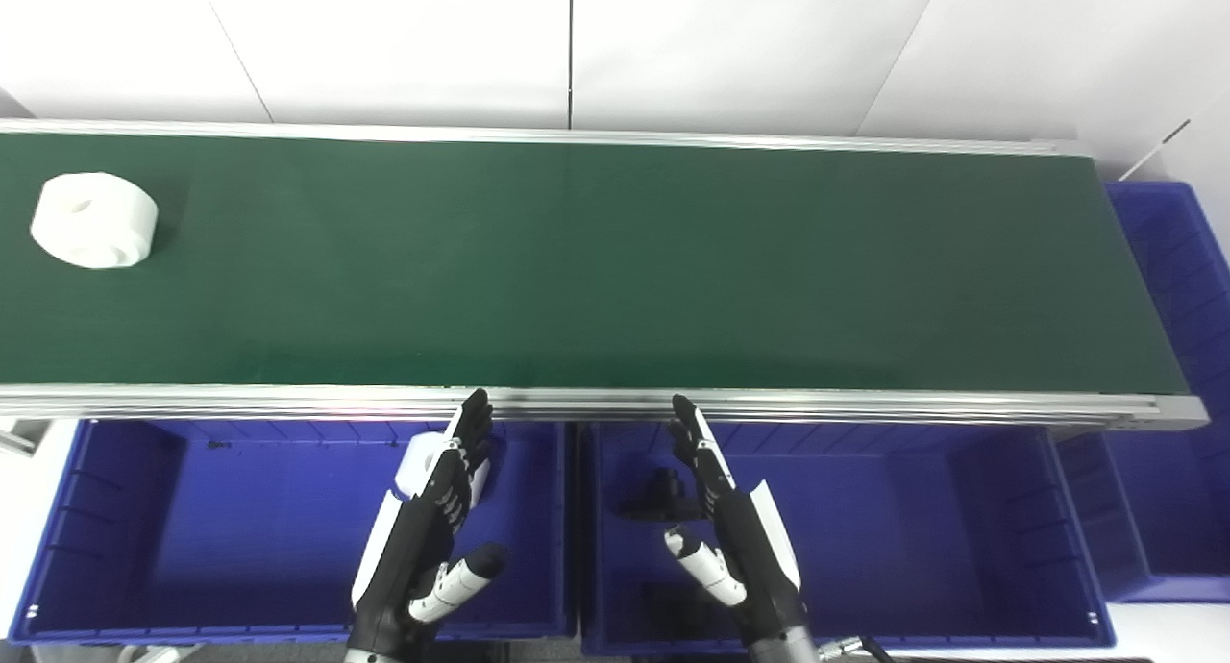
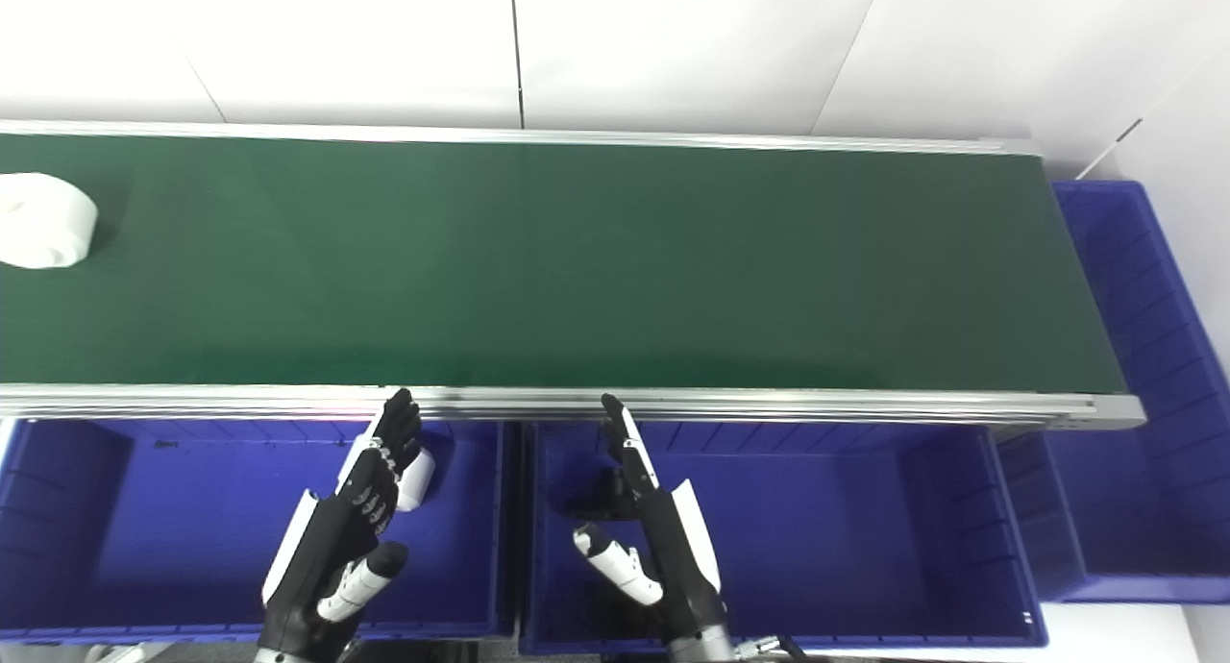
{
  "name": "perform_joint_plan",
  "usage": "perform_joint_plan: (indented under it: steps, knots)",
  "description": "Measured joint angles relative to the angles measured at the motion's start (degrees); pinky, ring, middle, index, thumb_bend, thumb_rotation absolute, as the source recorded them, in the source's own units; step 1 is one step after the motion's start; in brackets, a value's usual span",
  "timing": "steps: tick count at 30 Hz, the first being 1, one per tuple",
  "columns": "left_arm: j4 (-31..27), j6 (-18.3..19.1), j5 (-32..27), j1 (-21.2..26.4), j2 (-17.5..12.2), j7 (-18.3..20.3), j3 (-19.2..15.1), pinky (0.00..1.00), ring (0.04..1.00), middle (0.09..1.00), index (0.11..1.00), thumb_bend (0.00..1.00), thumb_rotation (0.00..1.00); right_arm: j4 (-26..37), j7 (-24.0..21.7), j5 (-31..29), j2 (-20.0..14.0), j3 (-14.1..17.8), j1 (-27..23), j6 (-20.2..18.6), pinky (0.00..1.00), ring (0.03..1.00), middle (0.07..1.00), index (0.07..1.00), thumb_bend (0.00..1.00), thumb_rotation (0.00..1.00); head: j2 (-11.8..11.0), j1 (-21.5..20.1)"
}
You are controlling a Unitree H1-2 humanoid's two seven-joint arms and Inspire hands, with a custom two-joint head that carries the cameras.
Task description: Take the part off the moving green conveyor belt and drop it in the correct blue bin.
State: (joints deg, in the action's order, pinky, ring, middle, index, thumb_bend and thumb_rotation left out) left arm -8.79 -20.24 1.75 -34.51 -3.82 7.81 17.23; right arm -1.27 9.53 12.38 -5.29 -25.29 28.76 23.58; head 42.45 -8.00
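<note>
A white cylindrical part with a hole in its top lies on the green conveyor belt at the far left. My left hand is open and empty, raised over the left blue bin, fingers pointing at the belt's near rail. My right hand is open and empty over the middle blue bin. Both hands are far to the right of the part. A white part lies in the left bin behind my left hand. A black part lies in the middle bin.
A third blue bin stands at the belt's right end. The belt's aluminium rail runs between the bins and the belt. A white wall is behind the belt.
</note>
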Motion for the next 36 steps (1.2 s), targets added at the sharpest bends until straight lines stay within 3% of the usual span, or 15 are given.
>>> perform_joint_plan:
  steps: [9,22,36]
  knots:
    - [-0.5,0.1,2.4,-0.1,0.1,-0.3,-0.2,1.00,1.000,0.996,1.000,0.80,0.78,0.0,-0.3,-0.1,0.1,0.3,0.1,0.0,0.96,0.977,1.000,1.000,0.79,0.90,0.0,0.1]
    - [-0.2,-0.2,2.8,-0.1,0.1,-0.3,-0.4,0.98,0.950,0.905,1.000,0.81,0.77,0.1,-1.5,-0.1,0.3,0.8,0.4,0.0,0.96,0.979,1.000,1.000,0.79,0.89,0.1,0.2]
    - [-0.2,-0.4,3.8,-0.1,0.1,-0.3,-0.4,0.97,0.956,0.918,1.000,0.81,0.77,0.1,-2.3,0.1,0.6,1.4,0.5,0.0,0.96,0.976,1.000,1.000,0.79,0.89,0.1,0.1]
